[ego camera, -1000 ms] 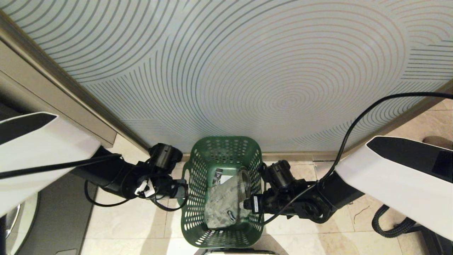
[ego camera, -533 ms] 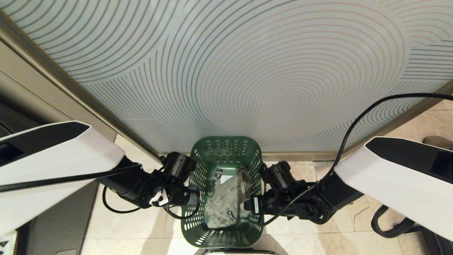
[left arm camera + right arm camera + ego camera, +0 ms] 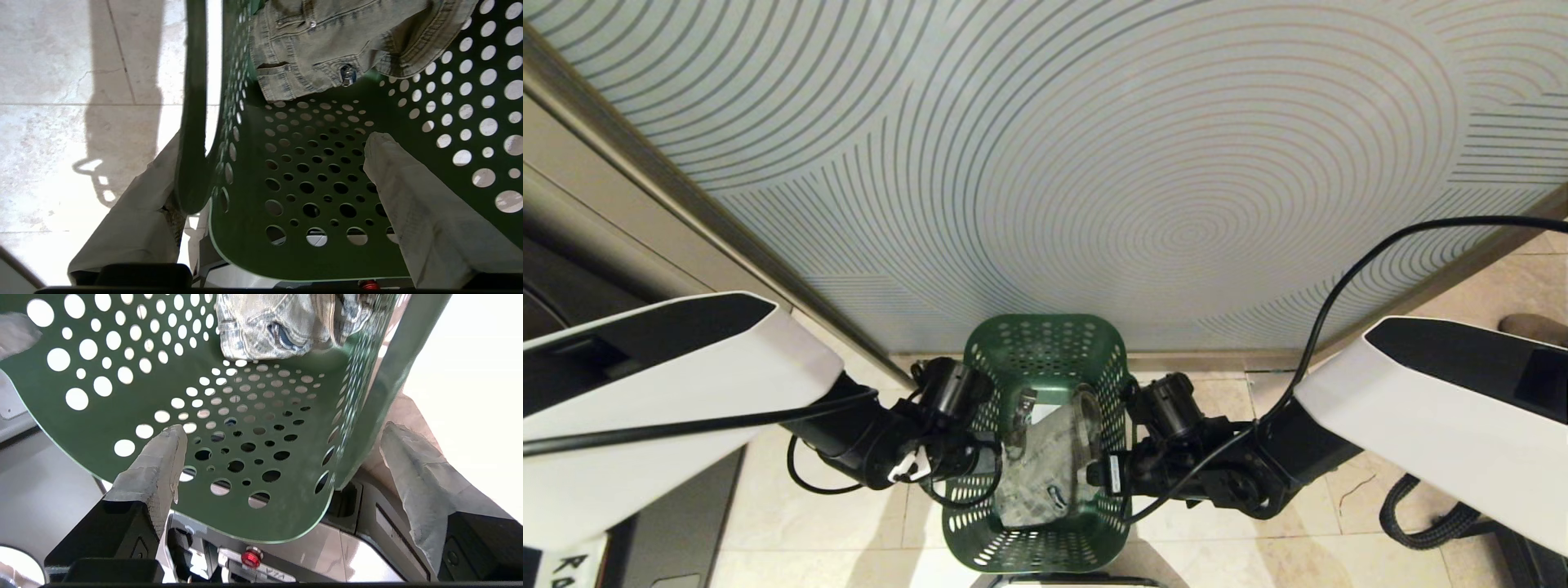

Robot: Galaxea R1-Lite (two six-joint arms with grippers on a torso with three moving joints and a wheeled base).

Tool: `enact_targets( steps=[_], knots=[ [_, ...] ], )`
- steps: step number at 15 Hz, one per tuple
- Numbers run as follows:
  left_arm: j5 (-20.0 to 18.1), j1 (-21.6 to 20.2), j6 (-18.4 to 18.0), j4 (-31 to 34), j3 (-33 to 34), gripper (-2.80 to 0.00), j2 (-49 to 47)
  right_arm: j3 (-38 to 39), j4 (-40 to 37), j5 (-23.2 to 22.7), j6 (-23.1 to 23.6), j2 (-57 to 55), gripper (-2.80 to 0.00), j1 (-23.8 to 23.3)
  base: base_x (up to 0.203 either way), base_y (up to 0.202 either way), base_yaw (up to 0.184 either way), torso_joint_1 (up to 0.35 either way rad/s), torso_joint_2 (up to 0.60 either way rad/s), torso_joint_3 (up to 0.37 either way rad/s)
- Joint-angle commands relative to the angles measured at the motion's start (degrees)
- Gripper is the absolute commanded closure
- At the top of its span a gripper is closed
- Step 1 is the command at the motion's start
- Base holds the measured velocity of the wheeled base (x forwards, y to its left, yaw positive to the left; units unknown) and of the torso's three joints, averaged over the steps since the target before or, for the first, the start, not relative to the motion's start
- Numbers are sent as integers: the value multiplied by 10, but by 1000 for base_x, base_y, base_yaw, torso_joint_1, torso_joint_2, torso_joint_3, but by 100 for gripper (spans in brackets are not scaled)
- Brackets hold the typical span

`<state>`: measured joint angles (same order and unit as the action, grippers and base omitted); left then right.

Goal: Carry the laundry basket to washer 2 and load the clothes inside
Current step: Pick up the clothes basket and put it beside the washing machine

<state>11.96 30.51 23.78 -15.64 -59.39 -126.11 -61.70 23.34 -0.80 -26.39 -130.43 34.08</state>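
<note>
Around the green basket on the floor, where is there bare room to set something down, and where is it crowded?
Bare tile shows left of the green perforated plastic basket, under the left arm. More bare tile lies right of it, short of the black corrugated hose. Crowded: left gripper and right gripper straddle the basket's side walls, and the folded denim garment fills its middle.

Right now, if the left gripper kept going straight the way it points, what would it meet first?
Probably the green laundry basket. The left gripper is open and straddles the basket's side wall, one finger inside, one outside. Pushing on, the wall would slide deeper between the fingers; the inner finger heads toward the perforated floor.
</note>
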Motion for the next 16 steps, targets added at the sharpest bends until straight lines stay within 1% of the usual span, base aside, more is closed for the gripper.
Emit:
enact_targets(
  steps=[1, 7, 16],
  knots=[
    [2, 2, 1, -4, -7, -280, -12, 3, 4, 1, -1, -1, -280, 0, 0, 0, 0, 0, 0, 0],
    [5, 3, -1, -4, -56, -280, -27, 6, 5, 2, -1, -1, -280, 0, 0, 0, 0, 0, 0, 0],
    [2, 3, 1, -2, -65, -280, -27, 4, 6, 7, -1, 0, -280, 0, 0, 0, 0, 0, 0, 0]
  ],
)
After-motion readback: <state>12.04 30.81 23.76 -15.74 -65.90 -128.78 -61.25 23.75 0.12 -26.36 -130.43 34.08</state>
